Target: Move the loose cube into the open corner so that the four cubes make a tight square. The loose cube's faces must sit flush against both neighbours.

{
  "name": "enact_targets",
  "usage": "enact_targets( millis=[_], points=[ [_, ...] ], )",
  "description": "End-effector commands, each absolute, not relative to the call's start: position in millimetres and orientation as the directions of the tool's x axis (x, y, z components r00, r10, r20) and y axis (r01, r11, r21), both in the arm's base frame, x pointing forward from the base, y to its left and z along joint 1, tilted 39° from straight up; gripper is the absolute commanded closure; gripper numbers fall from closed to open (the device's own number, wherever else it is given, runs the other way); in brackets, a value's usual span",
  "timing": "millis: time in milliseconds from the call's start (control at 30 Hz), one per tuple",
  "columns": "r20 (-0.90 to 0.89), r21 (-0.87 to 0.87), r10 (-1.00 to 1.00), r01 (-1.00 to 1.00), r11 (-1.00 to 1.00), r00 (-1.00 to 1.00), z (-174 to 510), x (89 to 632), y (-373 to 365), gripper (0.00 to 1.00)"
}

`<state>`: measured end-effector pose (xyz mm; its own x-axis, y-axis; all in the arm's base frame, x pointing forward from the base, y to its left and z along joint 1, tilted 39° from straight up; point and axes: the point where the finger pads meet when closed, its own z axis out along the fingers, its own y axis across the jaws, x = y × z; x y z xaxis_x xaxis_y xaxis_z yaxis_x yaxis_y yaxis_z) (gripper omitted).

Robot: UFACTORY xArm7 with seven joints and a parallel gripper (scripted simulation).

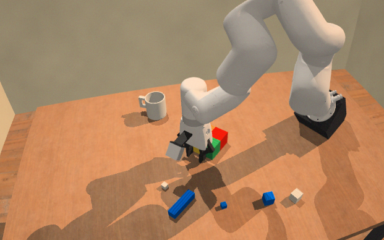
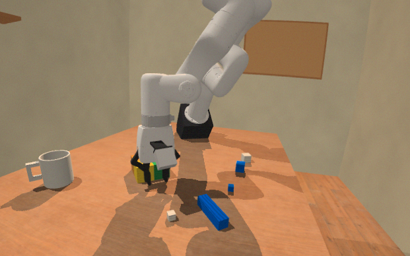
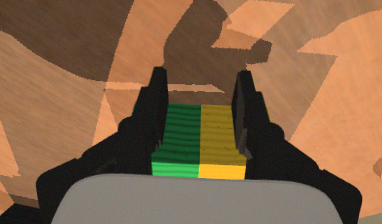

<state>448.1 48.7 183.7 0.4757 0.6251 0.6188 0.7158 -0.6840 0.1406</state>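
Observation:
A green cube [image 1: 215, 149] [image 2: 158, 171] [image 3: 182, 145] and a yellow cube [image 1: 196, 150] [image 2: 138, 173] [image 3: 220, 145] sit side by side and touching on the wooden table [image 1: 81, 148]. A red cube [image 1: 220, 135] stands flush behind the green one. Any fourth cube is hidden behind the arm. My gripper [image 1: 196, 156] [image 2: 156, 179] [image 3: 201, 86] is lowered over the block, half open. Its black fingers straddle the green and yellow pair, one finger along each outer side. I cannot tell whether the fingers touch the cubes.
A white mug [image 1: 156, 105] [image 2: 56, 168] stands at the back left. A long blue bar [image 1: 181, 203] [image 2: 212, 211], a small white cube [image 1: 164, 185] [image 2: 171, 215], two blue cubes [image 1: 268, 198] [image 1: 223, 205] and a white cube [image 1: 296, 195] lie near the front. The robot base [image 1: 322, 120] is back right.

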Motion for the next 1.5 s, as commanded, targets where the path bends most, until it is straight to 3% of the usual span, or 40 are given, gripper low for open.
enact_targets(
  millis=[0,1467],
  points=[
    [0.62,0.142,0.624,0.714,-0.685,0.476,184.2,448.4,47.3,0.52],
    [0.62,0.142,0.624,0.714,-0.685,0.476,179.9,445.7,42.1,0.52]
  ],
)
